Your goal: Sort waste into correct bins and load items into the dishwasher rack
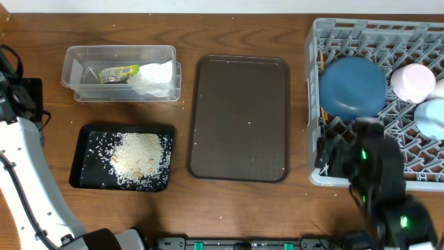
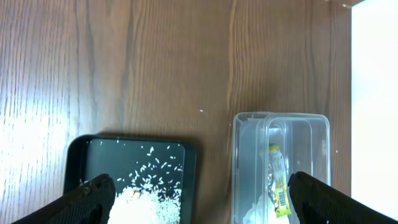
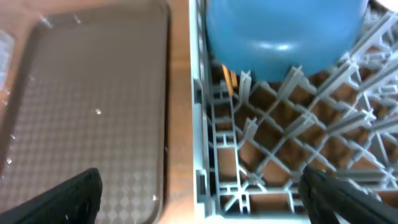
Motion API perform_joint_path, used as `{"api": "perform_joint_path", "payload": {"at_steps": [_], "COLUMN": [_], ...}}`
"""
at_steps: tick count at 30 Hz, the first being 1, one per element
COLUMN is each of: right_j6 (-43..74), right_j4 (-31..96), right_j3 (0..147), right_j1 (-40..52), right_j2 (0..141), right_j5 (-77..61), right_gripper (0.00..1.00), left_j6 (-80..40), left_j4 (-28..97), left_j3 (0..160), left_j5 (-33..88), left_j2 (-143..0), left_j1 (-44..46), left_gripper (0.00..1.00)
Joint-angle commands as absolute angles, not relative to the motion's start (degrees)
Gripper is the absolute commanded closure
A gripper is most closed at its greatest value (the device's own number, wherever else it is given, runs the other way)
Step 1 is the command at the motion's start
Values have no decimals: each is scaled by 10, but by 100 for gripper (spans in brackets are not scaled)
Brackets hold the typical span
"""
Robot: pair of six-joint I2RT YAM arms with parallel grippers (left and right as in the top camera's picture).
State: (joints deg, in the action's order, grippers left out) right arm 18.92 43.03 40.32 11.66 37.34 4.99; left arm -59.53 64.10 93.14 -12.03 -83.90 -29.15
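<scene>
We note tray (image 1: 239, 118) bare, rice (image 1: 141, 156) in black bin (image 1: 125, 128), wrappers (image 1: 118, 72) in clear bin (image 1: 118, 48), bowls (image 1: 352, 87) in rack (image 1: 333, 35), left gripper (image 2: 208, 199) and right gripper (image 3: 205, 199) both agape and empty: likely nearly done.

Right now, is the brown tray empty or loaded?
Empty. The tray shows a bare patterned surface in the overhead and right wrist views, with only a few tiny white specks; nothing sits on it.

The brown wood-grain surface (image 1: 236, 28) carries four things. A dark brown rectangular plastic serving tray (image 1: 239, 118) lies at its centre. At 10 o'clock sits a clear rectangular plastic container (image 1: 118, 48), at 8 o'clock a black rectangular tray (image 1: 78, 173) strewn with white rice (image 1: 139, 156), and at 3 o'clock a grey plastic dishwasher rack (image 1: 361, 29).
</scene>
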Motion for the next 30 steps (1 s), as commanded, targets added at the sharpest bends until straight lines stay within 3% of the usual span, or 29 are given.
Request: {"api": "perform_joint_path", "payload": {"at_steps": [1, 8, 19, 30], "right_j6": [158, 158, 143, 76], "right_j4": [387, 277, 40, 43], "right_j3": [317, 162, 2, 3], "right_j1": [84, 42, -2, -8], "right_j2": [272, 103, 42, 3], "right_j5": [55, 55, -1, -1], "right_gripper": [1, 1, 1, 1], "left_j6": [-589, -589, -589, -589], "left_j4": [642, 642, 642, 642], "left_j3": [931, 931, 931, 931], "left_j5": [-127, -127, -127, -127], "left_j2": [-842, -842, -842, -842], "left_j1": [-293, -293, -293, -293], "left_gripper": [8, 8, 8, 8]}}
